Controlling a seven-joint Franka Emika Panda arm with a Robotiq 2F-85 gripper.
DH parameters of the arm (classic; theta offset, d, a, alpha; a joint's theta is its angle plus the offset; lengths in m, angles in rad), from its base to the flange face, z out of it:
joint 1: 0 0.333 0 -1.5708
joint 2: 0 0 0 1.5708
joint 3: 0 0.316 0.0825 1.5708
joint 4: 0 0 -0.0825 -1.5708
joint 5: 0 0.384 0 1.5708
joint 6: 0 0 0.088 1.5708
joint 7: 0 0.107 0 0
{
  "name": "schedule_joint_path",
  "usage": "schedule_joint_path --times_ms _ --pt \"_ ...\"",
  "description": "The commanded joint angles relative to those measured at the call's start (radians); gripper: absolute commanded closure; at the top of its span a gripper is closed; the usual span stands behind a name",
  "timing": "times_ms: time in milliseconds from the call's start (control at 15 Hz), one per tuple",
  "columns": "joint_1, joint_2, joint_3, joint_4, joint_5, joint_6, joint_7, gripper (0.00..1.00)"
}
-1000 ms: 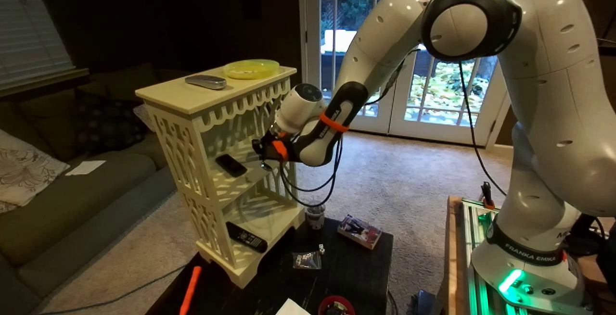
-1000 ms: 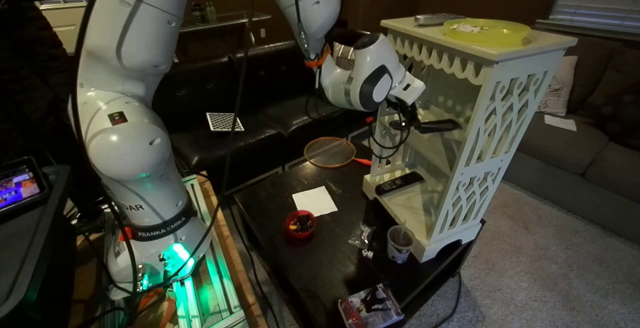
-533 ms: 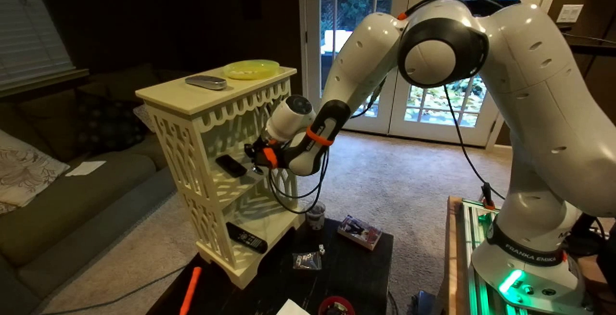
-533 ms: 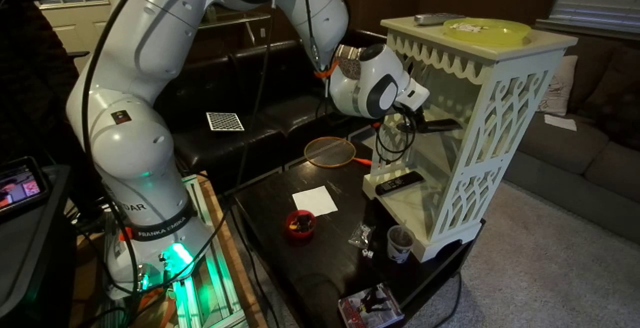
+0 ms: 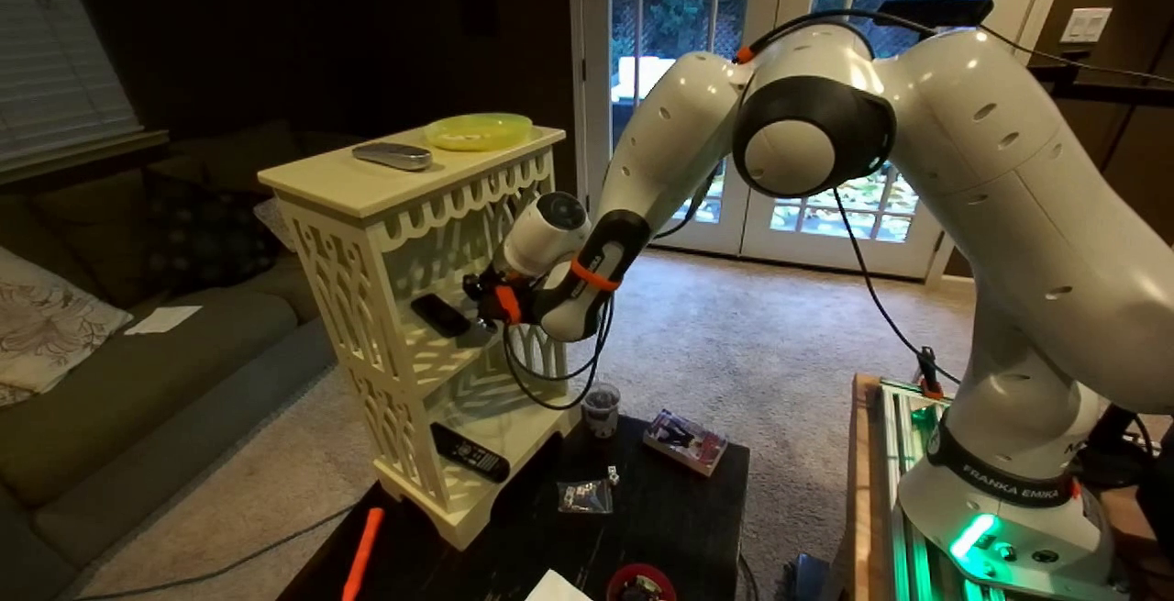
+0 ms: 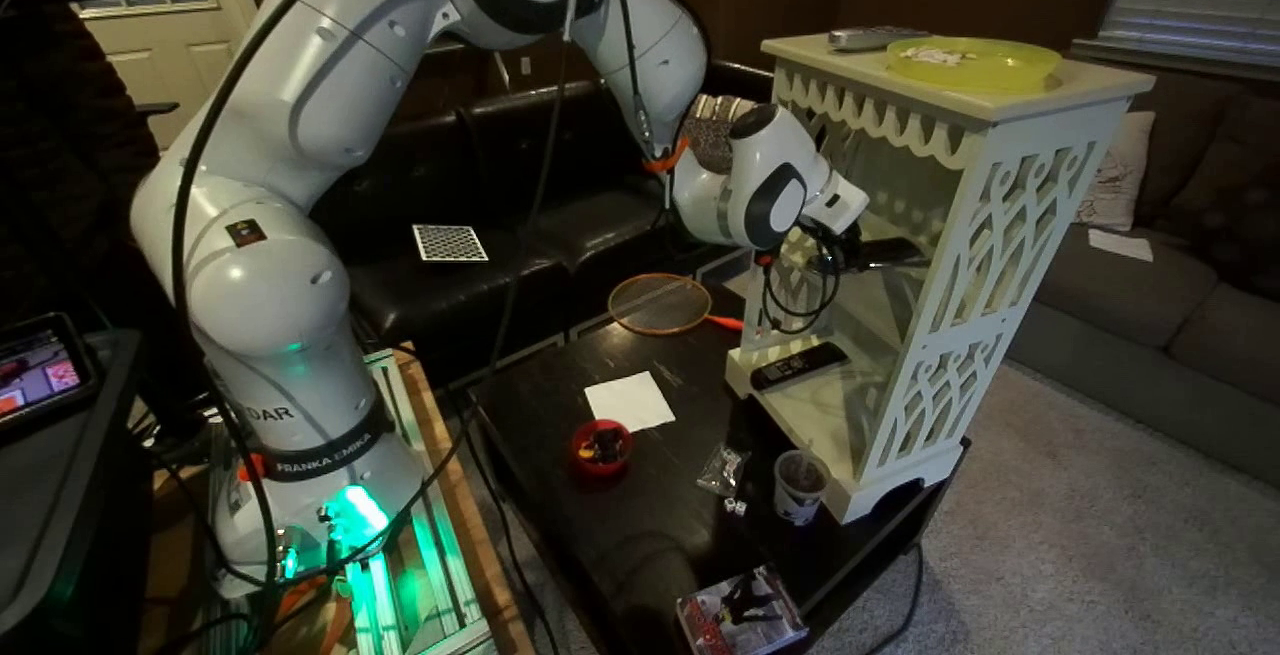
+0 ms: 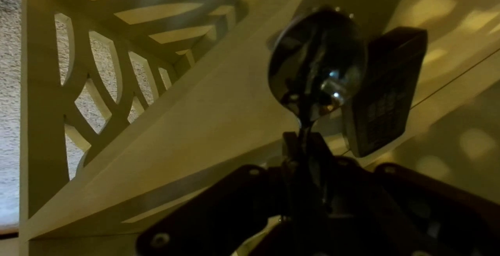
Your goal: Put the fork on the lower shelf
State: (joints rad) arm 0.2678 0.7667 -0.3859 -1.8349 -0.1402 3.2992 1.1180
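My gripper (image 7: 302,140) is shut on the fork (image 7: 318,62), a shiny metal utensil. Its head looks round and spoon-like, with small bright points along the tip. The head points forward from the fingertips, over the cream lower shelf (image 7: 218,107). The lower shelf is the unit's middle tier, and it also shows in an exterior view (image 5: 431,358). In both exterior views the gripper (image 5: 479,300) is at the open front of that compartment, just above the tier. I cannot tell whether the fork touches the shelf. The handle is mostly hidden between the dark fingers.
A black keyed device (image 7: 386,92) lies on the lower shelf beside the fork's head. A remote (image 5: 470,452) lies on the bottom tier. A yellow dish (image 6: 975,65) and a silver item (image 5: 393,156) sit on the top board. A cup (image 6: 800,487) stands by the unit.
The arm has come down and forward. My gripper, with the fork in it, has moved lower and further toward the middle tier, closer to the black device.
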Motion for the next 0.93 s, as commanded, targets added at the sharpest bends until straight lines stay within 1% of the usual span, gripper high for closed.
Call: schedule_joint_path --times_ms 0,333,400,467,667,867 --pt "0.017 0.054 -0.023 0.056 0.033 0.016 0.030 0.98" --pt "0.009 0.080 -0.017 0.085 0.024 0.013 0.033 0.98" --pt "0.008 0.080 -0.016 0.088 0.023 0.012 0.032 0.66" --pt "0.008 0.082 -0.017 0.089 0.023 0.011 0.032 0.65" --pt "0.004 0.084 -0.015 0.089 0.023 0.009 0.033 0.46" --pt "0.019 0.059 -0.038 0.057 0.030 0.021 0.041 0.24"
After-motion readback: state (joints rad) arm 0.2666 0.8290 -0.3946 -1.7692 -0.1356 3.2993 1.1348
